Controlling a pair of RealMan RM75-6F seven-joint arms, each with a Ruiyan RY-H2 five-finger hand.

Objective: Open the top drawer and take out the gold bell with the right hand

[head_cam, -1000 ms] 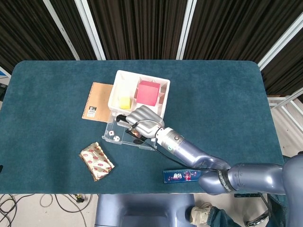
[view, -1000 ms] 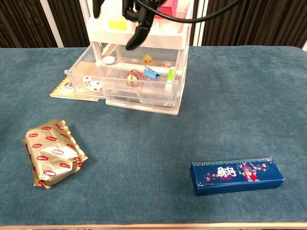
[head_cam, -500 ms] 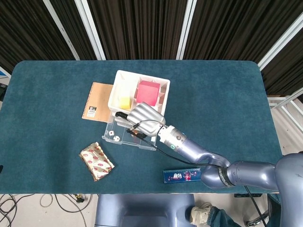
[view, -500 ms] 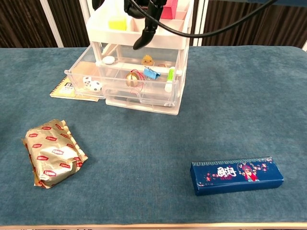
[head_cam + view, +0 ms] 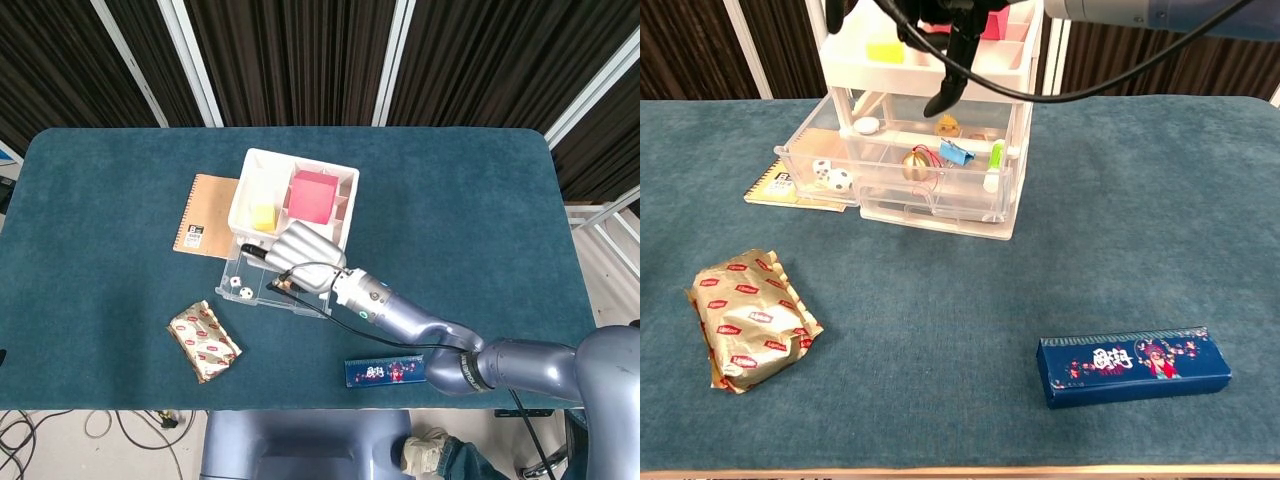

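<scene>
**Operator:** One drawer is out, the top drawer (image 5: 902, 178), so that half is done. Over the last second I've brought my right hand (image 5: 297, 256) a little rightward above it; in the chest view the dark fingertip (image 5: 943, 97) has slid from left of the gold bell (image 5: 917, 165) to just right of it, hanging over the open compartments.

**Observer:** Is the hand holding anything?

**Operator:** No. It's empty, fingers loosely spread, not touching the bell. The shift tells me I'm lining up for the pick, not pulling any more. The left hand shows in neither view.

**Observer:** Where exactly is the bell?

**Operator:** In the middle compartment of the pulled-out drawer, near the front wall, with a reddish loop on it.

**Observer:** What else is in there?

**Operator:** Two small soccer balls at the left end, a small white piece (image 5: 867, 125) behind them, a blue clip (image 5: 955, 152) just right of the bell, a small yellow figure (image 5: 948, 125) further back, and a green-tipped stick (image 5: 994, 164) at the right end. The white tray (image 5: 340, 182) on top of the drawer unit holds a pink block (image 5: 313, 195) and a yellow block (image 5: 263, 215).

**Observer:** Risk?

**Operator:** I'd judge the clip crowds the bell's right side.
</scene>
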